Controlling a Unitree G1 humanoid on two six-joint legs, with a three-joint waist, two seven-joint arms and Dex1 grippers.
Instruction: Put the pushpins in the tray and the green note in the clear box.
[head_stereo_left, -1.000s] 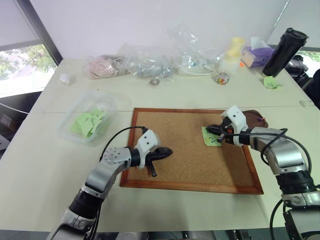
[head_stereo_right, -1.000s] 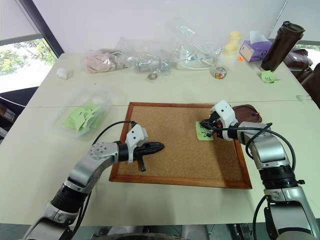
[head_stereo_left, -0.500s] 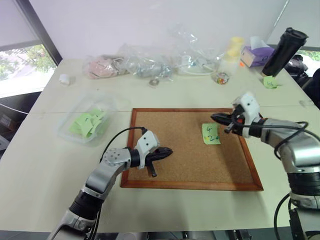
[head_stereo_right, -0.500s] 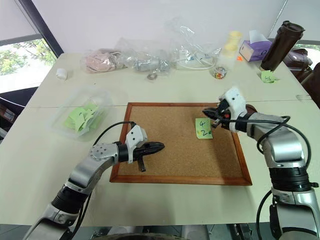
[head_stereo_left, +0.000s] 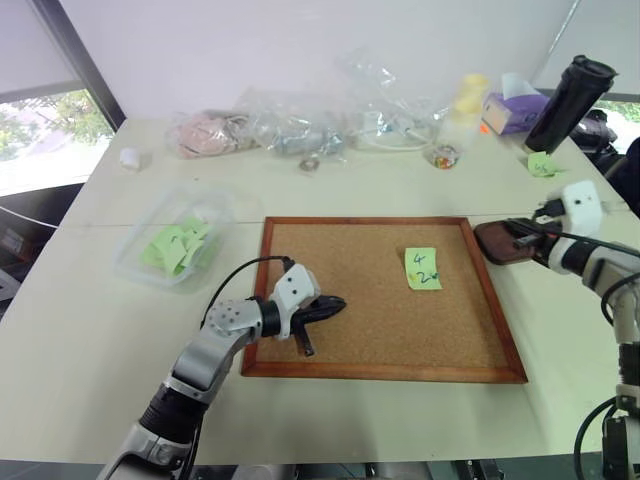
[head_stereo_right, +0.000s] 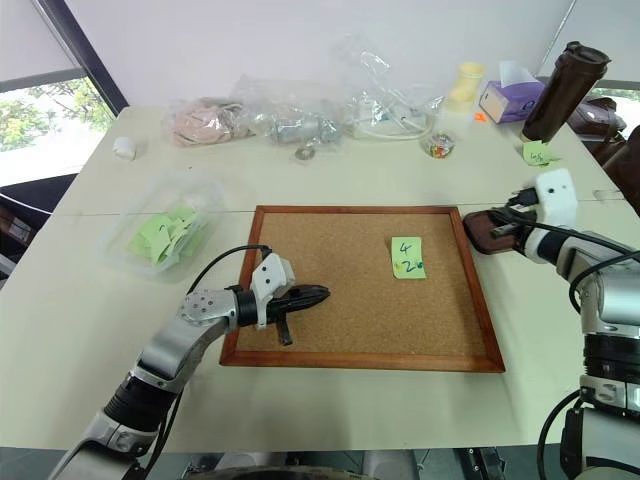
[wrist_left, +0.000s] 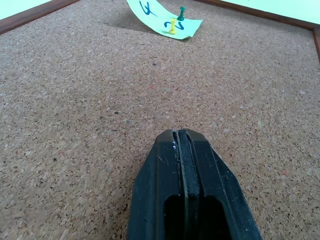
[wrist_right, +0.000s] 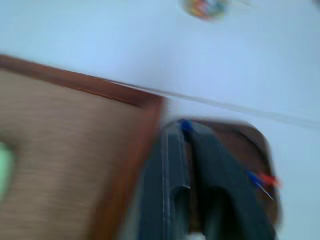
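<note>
The green note, marked "4" over "2", lies on the cork board. A yellow and a green pushpin stand in the green note. My right gripper hovers over the dark-brown tray, shut with a small blue pushpin at its tips. Red and blue pins lie in the tray. My left gripper is shut and empty, low over the board's near left part. The clear box sits at the left with several green notes inside.
Wrinkly plastic bags line the back of the table. A small glass jar, a purple tissue box and a tall black bottle stand at the back right. Another green note lies by the bottle.
My right gripper left the green note and swung right and slightly up, ending over the tray. The note is now uncovered. The left gripper stayed put.
</note>
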